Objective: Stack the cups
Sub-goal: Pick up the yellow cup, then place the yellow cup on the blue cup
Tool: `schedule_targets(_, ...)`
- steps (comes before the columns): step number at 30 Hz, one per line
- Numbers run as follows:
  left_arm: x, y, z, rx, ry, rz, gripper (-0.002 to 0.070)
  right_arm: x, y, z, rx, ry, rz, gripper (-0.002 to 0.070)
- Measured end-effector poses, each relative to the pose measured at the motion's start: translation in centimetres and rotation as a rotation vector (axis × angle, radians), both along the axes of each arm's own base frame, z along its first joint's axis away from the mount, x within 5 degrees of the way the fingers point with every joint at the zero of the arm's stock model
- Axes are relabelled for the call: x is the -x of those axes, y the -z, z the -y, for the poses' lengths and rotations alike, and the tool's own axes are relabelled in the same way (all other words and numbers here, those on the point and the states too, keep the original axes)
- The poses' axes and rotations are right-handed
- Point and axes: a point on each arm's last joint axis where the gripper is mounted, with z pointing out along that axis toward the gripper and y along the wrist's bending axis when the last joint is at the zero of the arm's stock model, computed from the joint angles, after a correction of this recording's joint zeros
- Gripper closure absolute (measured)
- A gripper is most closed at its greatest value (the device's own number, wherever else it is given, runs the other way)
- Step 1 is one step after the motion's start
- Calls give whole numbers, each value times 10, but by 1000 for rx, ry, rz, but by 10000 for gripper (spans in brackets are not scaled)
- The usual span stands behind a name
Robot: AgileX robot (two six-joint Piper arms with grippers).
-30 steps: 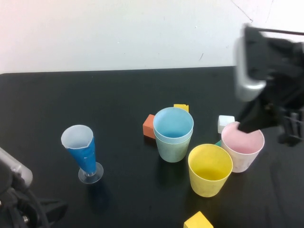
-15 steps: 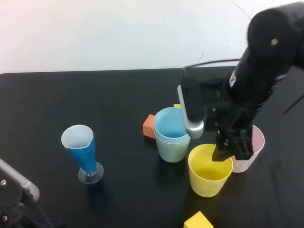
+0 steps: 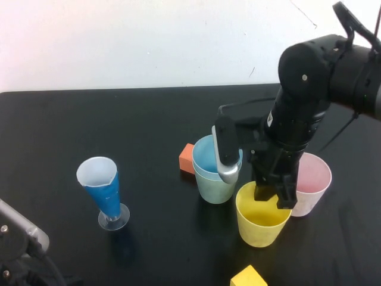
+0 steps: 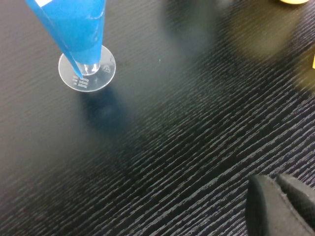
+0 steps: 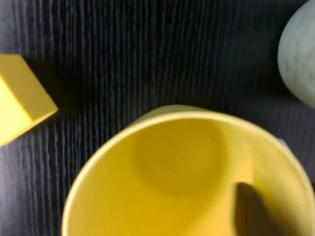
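The yellow cup [image 3: 261, 220] stands upright at the front, and its inside fills the right wrist view [image 5: 177, 167]. My right gripper [image 3: 275, 198] is open and reaches down over its far rim, with one finger [image 5: 251, 211] inside the cup close to the wall. The pink cup [image 3: 314, 179] stands just right of it, partly behind the arm. The light blue cup [image 3: 209, 156] sits nested in the sage green cup [image 3: 214, 190] to the left. My left gripper [image 4: 283, 206] is shut and empty, low at the front left of the table.
A narrow blue-and-white cone cup [image 3: 102, 185] on a clear base [image 4: 87, 73] stands at the left. An orange block [image 3: 186, 158] lies behind the nested cups. A yellow block [image 3: 248, 277] lies at the front edge and also shows in the right wrist view [image 5: 22, 98].
My right arm swung in from the far right, past the pink cup, and came down over the yellow cup. The cups have not moved.
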Motion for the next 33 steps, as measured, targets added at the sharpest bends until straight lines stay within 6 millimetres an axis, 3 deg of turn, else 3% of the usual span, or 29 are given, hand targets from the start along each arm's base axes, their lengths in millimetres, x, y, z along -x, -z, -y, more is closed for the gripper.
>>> schedule_targets(2, 0, 0, 0, 0, 0, 0, 673, -1, -1, -1, 4, 12, -11, 582)
schedule_targets(5, 0, 0, 0, 5, 0, -3, 673, -1, -9, -1, 6, 23, -23, 647)
schedule_targets(12, 0, 0, 1, 17, 0, -6, 673, 7, -60, -9, -182, 113, 6, 660)
schedule_targets(16, 1, -1, 2, 38, 0, -18, 673, 23, -95, -1, -248, 156, 47, 660)
schedule_targets(23, 1, -1, 3, 52, -1, -20, 674, 40, -133, 11, -307, 173, 122, 660)
schedule_targets(28, -1, -4, 4, 71, -11, 12, 675, 35, -135, 9, -326, 182, 168, 660)
schedule_targets(33, -2, -4, 4, 75, -13, 22, 675, 11, -117, -4, -363, 220, 226, 660)
